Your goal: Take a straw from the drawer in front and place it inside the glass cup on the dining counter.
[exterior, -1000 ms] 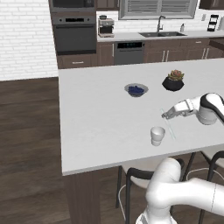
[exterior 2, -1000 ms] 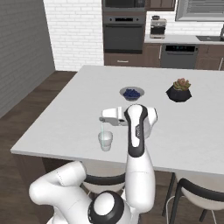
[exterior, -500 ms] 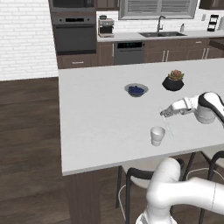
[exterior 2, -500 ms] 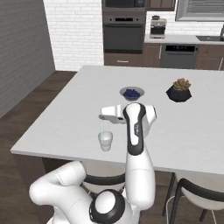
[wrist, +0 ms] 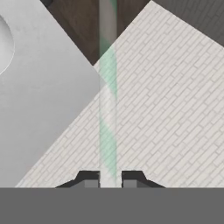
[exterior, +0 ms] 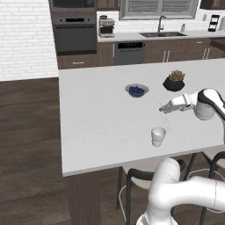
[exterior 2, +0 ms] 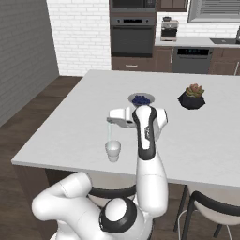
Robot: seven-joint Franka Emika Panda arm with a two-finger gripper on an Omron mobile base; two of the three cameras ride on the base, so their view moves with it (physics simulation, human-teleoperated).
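On the white dining counter (exterior: 96, 127) stands the glass cup (exterior: 158, 136) (exterior 2: 112, 150), upright near the front edge. My gripper (exterior: 163, 108) (exterior 2: 110, 121) hovers above it, shut on the straw (exterior: 165, 119) (exterior 2: 109, 132) near its top end. The thin pale straw hangs at a slant. Its lower tip sits just above the cup's rim, a little to one side in the left base view. In the hand view the straw (wrist: 108, 109) runs up from between my fingertips (wrist: 91, 178). The drawer is out of view.
Farther back on the counter stand a bowl with blue contents (exterior: 136, 90) (exterior 2: 141, 100) and a black plant pot (exterior: 174, 82) (exterior 2: 192, 100). Stools (exterior: 140, 176) stand under the counter's front edge. An oven and a sink line the back wall.
My gripper has crept slightly up and along the counter with the straw still in it. The cup, bowl and pot have stayed put.
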